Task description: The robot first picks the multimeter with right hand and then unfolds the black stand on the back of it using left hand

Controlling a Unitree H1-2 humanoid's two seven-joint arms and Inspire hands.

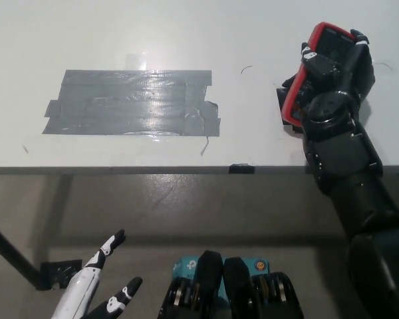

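Note:
The multimeter [317, 60], black with a red casing, is tilted up off the white table [186, 33] at the far right. My black right hand [342, 76] is shut on it, fingers wrapped over its right side. The red edge faces left and its dark face shows at the top. The stand on its back is hidden from this view. My white left hand [96, 289] rests low at the bottom left, below the table edge, with its fingers apart and holding nothing.
A wide patch of grey tape [133, 103] lies on the table to the left of the multimeter. The table's front edge [153, 169] runs across the middle; grey floor lies below it. A small black clip [242, 169] sits on the edge.

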